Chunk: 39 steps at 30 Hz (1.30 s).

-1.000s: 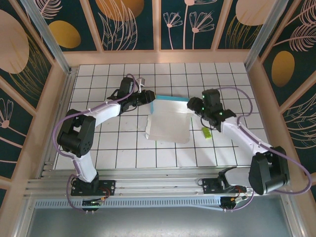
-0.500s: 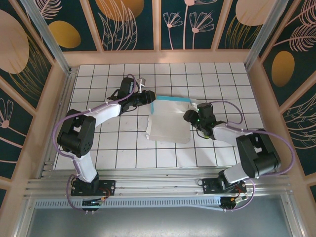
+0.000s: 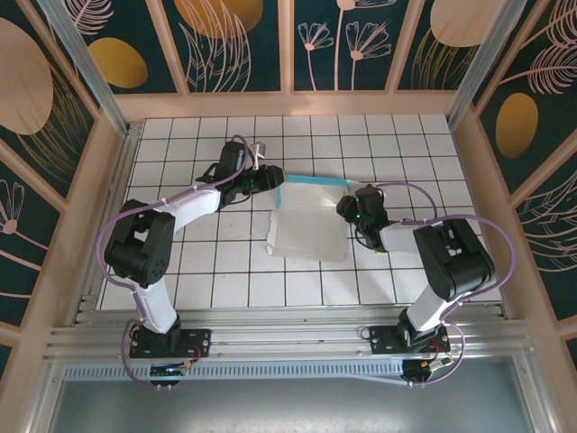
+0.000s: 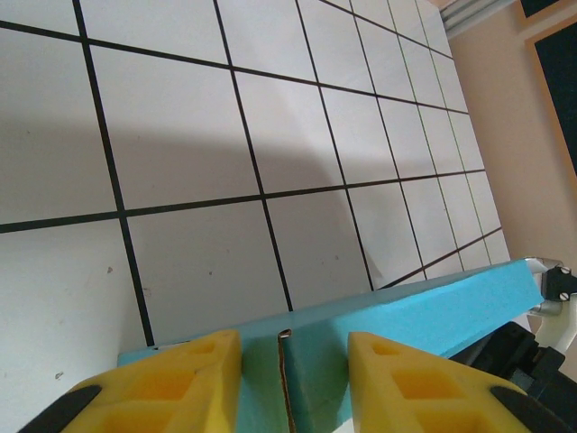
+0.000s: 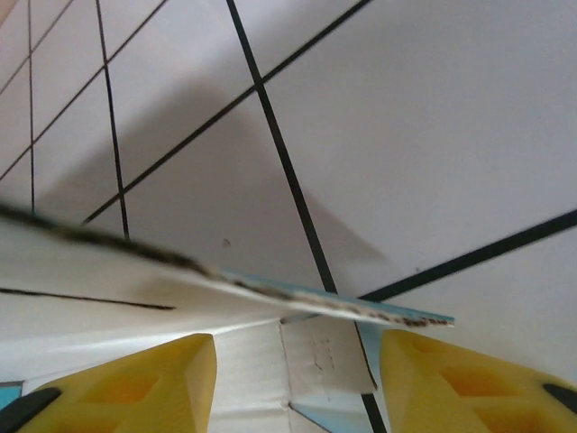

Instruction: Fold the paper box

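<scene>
**A:** Where is the paper box?

**B:** Near the middle of the overhead view, on the tabletop. It is a white sheet lying flat, and its far flap stands up with the blue side showing.

**A:** And the left gripper?

**B:** It is at the left end of that blue flap. In the left wrist view its two yellow fingers stand apart at the bottom edge, cut off by the frame. Blue card fills the gap between them, with a thin slit in it. I cannot tell whether the pads press on the card.

**A:** The right gripper?

**B:** It is at the box's right edge, just below the flap's right end. From overhead the wrist hides its jaws. In the right wrist view its yellow fingers sit wide apart in the bottom corners. The gripper is open, with a small white tab between the fingers. Above them a card edge crosses the frame, and its left part is blurred.

**A:** Anything else that is hard to make out?

**B:** At the lower right of the left wrist view there is a black and silver part beside the flap's far end. It is cut off, and I cannot tell what it is.
</scene>
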Tool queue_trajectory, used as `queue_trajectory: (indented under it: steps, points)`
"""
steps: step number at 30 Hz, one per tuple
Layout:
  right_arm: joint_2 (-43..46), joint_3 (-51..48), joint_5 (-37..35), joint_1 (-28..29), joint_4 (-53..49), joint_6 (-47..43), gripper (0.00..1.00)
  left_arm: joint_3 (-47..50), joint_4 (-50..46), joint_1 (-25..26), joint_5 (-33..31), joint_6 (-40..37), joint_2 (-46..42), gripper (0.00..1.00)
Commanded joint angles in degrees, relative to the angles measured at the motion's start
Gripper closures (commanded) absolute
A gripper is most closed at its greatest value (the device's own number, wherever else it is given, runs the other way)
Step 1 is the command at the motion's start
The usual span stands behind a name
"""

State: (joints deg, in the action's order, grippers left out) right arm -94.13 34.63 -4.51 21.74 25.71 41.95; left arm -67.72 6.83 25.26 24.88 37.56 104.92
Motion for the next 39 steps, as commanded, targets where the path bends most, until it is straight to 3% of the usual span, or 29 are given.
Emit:
queue_trajectory:
  steps: [1, 6, 11, 20, 31, 39]
  points:
    - [-0.8, -0.5, -1.3, -0.1, 5.9, -0.3, 0.55, -0.4, -3.8, 0.6, 0.5, -1.3, 0.0, 0.65]
    - [-0.5, -0.5, 0.3, 0.0, 7.0, 0.1, 0.59, -0.8, -4.4, 0.5, 0.3, -1.7, -0.1, 0.65]
    - [-0.6, -0.4, -2.5, -0.1, 2.2, -0.1, 0.36, -0.8, -4.2, 0.6, 0.2, -1.6, -0.3, 0.65]
    - [-4.6, -0.4, 0.4, -0.7, 1.2, -0.2, 0.36, -0.7, -4.0, 0.6, 0.3, -1.4, -0.2, 0.65]
    - [-6.0, 0.2, 3.4, -1.0, 6.9, 2.4, 0.53, -0.7, -4.4, 0.6, 0.1, -1.7, -0.3, 0.65]
    - [-4.0, -0.6, 7.6, -0.8, 11.3, -0.3, 0.59, -0.4, -4.5, 0.7, -0.3, -2.0, 0.1, 0.65]
